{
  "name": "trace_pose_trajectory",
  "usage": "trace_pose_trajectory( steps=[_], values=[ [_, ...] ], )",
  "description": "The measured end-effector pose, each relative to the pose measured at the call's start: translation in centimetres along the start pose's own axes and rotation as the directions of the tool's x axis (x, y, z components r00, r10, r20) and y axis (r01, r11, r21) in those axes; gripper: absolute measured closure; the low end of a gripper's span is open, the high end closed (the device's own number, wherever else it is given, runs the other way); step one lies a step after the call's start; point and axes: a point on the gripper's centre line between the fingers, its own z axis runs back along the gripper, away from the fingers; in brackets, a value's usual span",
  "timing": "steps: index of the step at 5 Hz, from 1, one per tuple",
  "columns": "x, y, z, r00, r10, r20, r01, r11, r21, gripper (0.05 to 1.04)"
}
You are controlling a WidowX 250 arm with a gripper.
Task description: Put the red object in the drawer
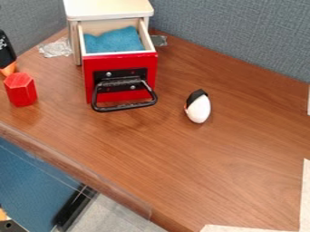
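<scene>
At the left edge, a black part with an orange end, which looks like part of my gripper [7, 54], is just above and slightly left of the red object. The red object [21, 89] is a six-sided block resting on the table, left of the drawer. The drawer [130, 61] has a red front and a black handle; it is pulled out of a small pale cabinet [109, 9]. Blue cloth [115, 40] covers the drawer's floor. The rest of my gripper is cut off by the edge.
A white and black egg-shaped thing [198, 107] sits on the wooden table [151, 149], right of the drawer. Crumpled clear plastic [55, 48] is left of the cabinet. Grey-blue panels [242, 36] stand along the back. The table's front edge slants across the lower left.
</scene>
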Motion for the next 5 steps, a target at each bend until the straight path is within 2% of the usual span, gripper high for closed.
trace_pose_trajectory(
  steps=[1, 3, 5],
  values=[
    [-0.4, -0.2, -1.0, 1.000, 0.017, -0.016, -0.017, 0.999, -0.027, 0.083],
    [0.0, -0.4, -3.5, 0.998, 0.039, -0.050, -0.040, 0.999, -0.014, 0.083],
    [0.5, -1.2, -4.9, 0.993, 0.077, -0.091, -0.075, 0.997, 0.022, 0.083]
  ],
)
